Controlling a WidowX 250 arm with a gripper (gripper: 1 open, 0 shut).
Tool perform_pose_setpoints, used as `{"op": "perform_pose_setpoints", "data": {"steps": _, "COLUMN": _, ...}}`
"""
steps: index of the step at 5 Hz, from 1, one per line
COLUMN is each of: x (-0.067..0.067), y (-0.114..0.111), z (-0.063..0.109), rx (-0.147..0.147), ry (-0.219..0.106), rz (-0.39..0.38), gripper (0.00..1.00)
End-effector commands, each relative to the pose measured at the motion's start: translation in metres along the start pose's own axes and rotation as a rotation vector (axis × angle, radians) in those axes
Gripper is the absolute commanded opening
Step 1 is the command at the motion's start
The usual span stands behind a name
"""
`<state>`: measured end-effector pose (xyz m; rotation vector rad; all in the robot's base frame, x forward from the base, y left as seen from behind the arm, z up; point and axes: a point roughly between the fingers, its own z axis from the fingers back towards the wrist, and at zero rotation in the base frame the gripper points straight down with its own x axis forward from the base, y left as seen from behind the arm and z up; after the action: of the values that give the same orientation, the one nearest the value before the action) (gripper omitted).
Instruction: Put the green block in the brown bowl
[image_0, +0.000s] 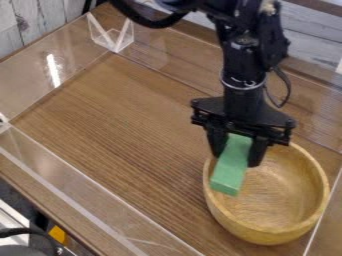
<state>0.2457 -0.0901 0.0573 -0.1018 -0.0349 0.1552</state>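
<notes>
The gripper (243, 143) was seen pointing straight down, its black fingers (214, 133) closed on the upper end of the green block (235, 167). The jaws were held fairly far apart, spread by the width of the bar between them.

The block was hung from the gripper, directly below it. Its long axis was tilted: the gripped top end was farther from the camera, and the free lower end was slanted down and toward the lower left of the picture. Nothing else was seen holding the block up.

The bowl (306, 206) was placed on the table just below and to the right of the gripper. The block's lower end was seen over the bowl's near-left rim, at the edge and not at the middle. Whether the block was touching the rim could not be told from this single view. The hollow of the bowl was open and empty, lying to the right of the block.

The table (107, 120) was a dark wood-grain surface, bounded by clear plastic walls (110, 32) at the back and left.

As a judgement: the carrying step was nearly finished. Because the block was tilted with its low end at the rim, a small further shift toward the bowl's middle seemed called for before release; otherwise the bar might be caught on the rim or tipped outward onto the table.
</notes>
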Motion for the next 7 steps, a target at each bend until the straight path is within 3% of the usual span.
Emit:
{"op": "perform_pose_setpoints", "data": {"steps": 1, "x": 0.006, "y": -0.013, "z": 0.005, "rx": -0.017, "ry": -0.029, "rz": 0.056, "gripper": 0.0}}
{"op": "perform_pose_setpoints", "data": {"steps": 3, "x": -0.003, "y": -0.02, "z": 0.016, "rx": -0.035, "ry": -0.052, "rz": 0.001, "gripper": 0.0}}
{"op": "perform_pose_setpoints", "data": {"steps": 5, "x": -0.017, "y": -0.045, "z": 0.028, "rx": -0.042, "ry": -0.061, "rz": -0.059, "gripper": 0.0}}
{"op": "perform_pose_setpoints", "data": {"steps": 7, "x": -0.023, "y": -0.039, "z": 0.027, "rx": -0.052, "ry": -0.062, "rz": -0.068, "gripper": 0.0}}
